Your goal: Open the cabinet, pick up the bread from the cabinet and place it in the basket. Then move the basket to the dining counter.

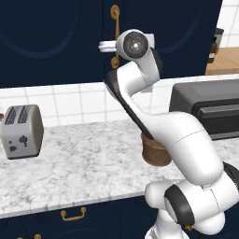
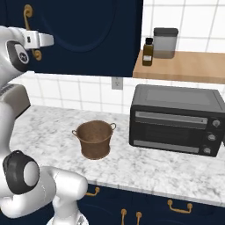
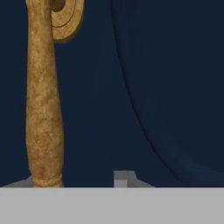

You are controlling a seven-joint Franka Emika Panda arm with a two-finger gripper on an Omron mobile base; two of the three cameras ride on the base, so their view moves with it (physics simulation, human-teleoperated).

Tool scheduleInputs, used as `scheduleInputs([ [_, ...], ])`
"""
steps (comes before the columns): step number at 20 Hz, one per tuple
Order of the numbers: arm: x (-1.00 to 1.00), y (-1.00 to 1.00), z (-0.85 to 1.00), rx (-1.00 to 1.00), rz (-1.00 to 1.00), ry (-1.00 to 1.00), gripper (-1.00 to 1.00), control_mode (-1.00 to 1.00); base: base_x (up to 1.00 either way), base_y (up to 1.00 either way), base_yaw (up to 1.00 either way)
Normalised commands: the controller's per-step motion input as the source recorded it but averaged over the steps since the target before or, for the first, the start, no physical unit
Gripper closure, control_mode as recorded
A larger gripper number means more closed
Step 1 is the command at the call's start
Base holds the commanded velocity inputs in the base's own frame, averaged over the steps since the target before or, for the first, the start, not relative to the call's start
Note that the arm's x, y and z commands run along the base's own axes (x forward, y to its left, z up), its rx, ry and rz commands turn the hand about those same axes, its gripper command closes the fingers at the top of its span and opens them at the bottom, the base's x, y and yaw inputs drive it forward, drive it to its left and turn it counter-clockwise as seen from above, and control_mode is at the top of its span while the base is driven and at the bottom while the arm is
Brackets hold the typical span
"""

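Note:
The cabinet (image 1: pixel 46 37) (image 2: pixel 88 35) (image 3: pixel 153 87) is a dark navy wall unit, and its doors stand closed. My gripper (image 1: pixel 101 45) (image 2: pixel 50 40) (image 3: pixel 73 180) is raised against its long brass handle (image 3: pixel 43 109). In the hand view the handle runs between my two fingertips, close to the left one, with the jaws still open around it. The round brown basket (image 2: pixel 93 138) (image 1: pixel 156 154) stands upright on the marble worktop below, partly behind my arm in the left base view. The bread is hidden behind the closed doors. The dining counter is out of view.
A grey toaster (image 1: pixel 21 130) stands at the left of the marble worktop (image 1: pixel 84 163). A black toaster oven (image 2: pixel 176 125) sits right of the basket. Above it a wooden shelf (image 2: pixel 184 66) carries a jar (image 2: pixel 165 41) and a bottle (image 2: pixel 148 52).

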Motion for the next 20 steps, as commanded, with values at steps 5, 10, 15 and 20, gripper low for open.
scheduleInputs([
  [5, -0.72, -1.0, -0.04, 0.02, -0.03, 0.0, 1.0, -1.0, 0.0, 0.0, 0.0],
  [10, -1.0, -1.0, -0.07, 0.06, 0.05, 0.01, 1.0, -1.0, 0.0, 0.0, 0.0],
  [15, -1.0, -1.0, -0.18, 0.04, -0.03, 0.07, 1.0, -1.0, 0.0, 0.0, 0.0],
  [20, -0.74, -1.0, -0.25, 0.06, 0.0, 0.07, 1.0, -1.0, 0.0, 0.0, 0.0],
])
